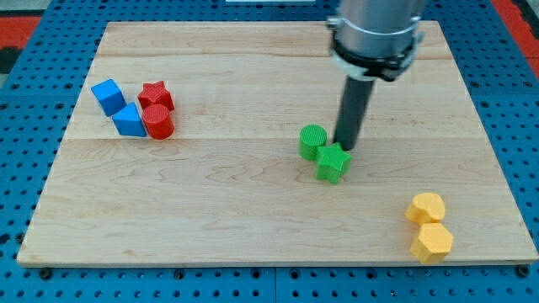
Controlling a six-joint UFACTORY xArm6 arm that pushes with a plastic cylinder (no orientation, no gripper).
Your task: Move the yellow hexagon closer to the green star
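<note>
Single camera view, pale wooden board (253, 210) lying on a blue perforated base (25, 101).

Tool: straight dark rod under a grey cylindrical arm housing (376, 34). My tip (344, 148) sits near board centre, touching or just beside the upper edge of the green star-shaped block (333, 162), at about its 1 o'clock. The rod carries nothing; it has no jaws to open or close. Whether the tip actually presses the star cannot be told.

Green cylinder block (312, 140) stands at the star's 10 o'clock, touching it or very nearly. The tip is at the cylinder's 3 o'clock, just beside it.

Task block: yellow hexagonal block (432, 242) lies near the board's lower right corner, roughly 4 o'clock from the star and well apart from it. A second yellow block, rounded in outline (425, 207), sits at the hexagon's 12 o'clock, touching it.

Upper left cluster, well apart from the tip, at about its 9 o'clock: red star-shaped block (156, 95), red cylinder block (158, 122) at its 6 o'clock and touching, a blue wedge-like block (129, 120) just beside the red cylinder at 9 o'clock, a blue cube-like block (108, 95) at 11 o'clock of the wedge.
</note>
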